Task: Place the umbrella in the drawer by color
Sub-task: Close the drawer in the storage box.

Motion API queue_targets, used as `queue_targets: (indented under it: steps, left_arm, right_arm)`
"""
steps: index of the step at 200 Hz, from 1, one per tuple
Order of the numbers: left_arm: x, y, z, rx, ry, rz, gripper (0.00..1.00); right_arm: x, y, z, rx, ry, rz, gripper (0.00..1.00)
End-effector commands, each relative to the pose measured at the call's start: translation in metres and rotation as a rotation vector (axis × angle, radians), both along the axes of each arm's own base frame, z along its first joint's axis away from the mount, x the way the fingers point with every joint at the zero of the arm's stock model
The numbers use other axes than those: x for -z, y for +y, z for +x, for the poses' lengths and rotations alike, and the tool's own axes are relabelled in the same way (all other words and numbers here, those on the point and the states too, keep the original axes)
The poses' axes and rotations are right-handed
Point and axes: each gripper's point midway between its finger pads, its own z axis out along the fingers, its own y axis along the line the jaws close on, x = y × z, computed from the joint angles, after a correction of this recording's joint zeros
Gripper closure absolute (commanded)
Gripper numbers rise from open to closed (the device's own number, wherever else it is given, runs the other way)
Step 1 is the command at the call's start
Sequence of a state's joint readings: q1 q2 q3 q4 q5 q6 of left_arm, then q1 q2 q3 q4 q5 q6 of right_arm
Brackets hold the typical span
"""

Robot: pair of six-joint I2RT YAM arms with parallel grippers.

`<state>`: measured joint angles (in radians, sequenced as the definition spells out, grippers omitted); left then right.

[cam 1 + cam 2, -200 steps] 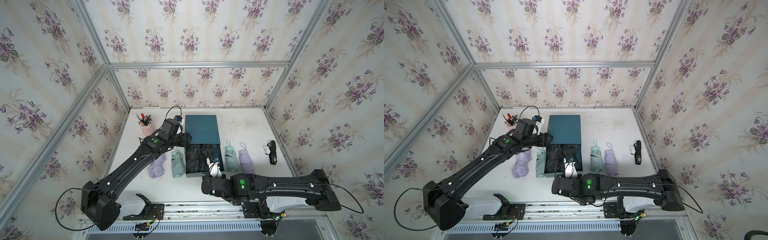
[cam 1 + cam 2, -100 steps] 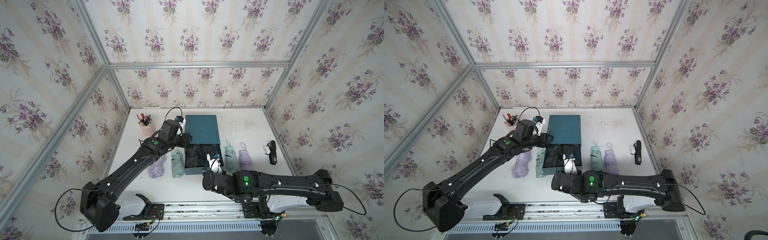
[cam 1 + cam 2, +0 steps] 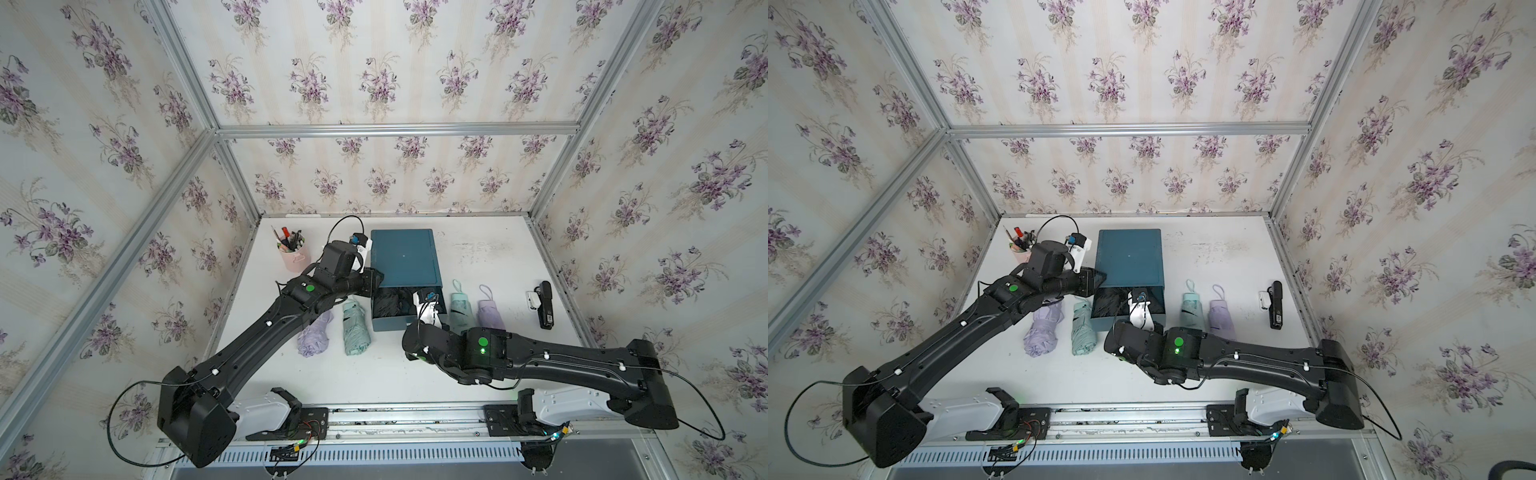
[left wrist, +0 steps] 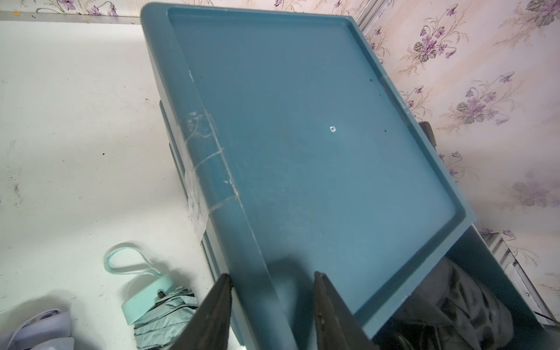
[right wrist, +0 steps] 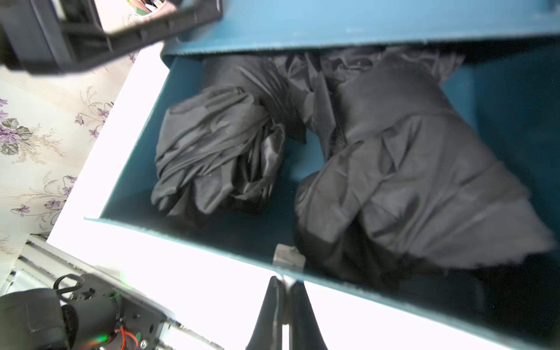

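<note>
The right gripper (image 5: 285, 281), its arm stretched low across the table (image 3: 478, 257), is pinched shut on the white pull tab (image 5: 288, 257) of the drawer (image 3: 405, 257), whose top tray (image 3: 390, 325) stands out with black umbrellas (image 5: 394, 169) inside. The left gripper (image 4: 271, 275) straddles the unit's side rim, jaws part-open and clamping nothing, probably to steady it.

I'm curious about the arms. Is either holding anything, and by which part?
The right gripper pinches the small white pull tab on the open teal drawer. The left gripper straddles the top edge of the teal cabinet; grip unclear.
</note>
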<state>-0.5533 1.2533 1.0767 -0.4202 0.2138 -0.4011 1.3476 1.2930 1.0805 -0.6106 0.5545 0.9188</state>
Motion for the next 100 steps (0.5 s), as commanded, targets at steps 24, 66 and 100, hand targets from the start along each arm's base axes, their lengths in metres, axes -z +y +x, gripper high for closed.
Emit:
queue_targets:
  steps: [24, 66, 100]
  left_arm:
    - [0.030, 0.008, -0.026, 0.053, 0.131, 0.080, 0.57]
    - [0.026, 0.010, -0.026, 0.053, 0.118, 0.093, 0.57]
    - [0.024, 0.012, -0.028, 0.052, 0.115, 0.095, 0.57]
  right_arm:
    - [-0.007, 0.001, 0.035, 0.064, -0.093, 0.015, 0.93]
    - [-0.007, 0.006, 0.052, 0.057, -0.101, 0.052, 0.64]
    - [-0.008, 0.007, 0.068, 0.070, -0.104, 0.059, 0.46]
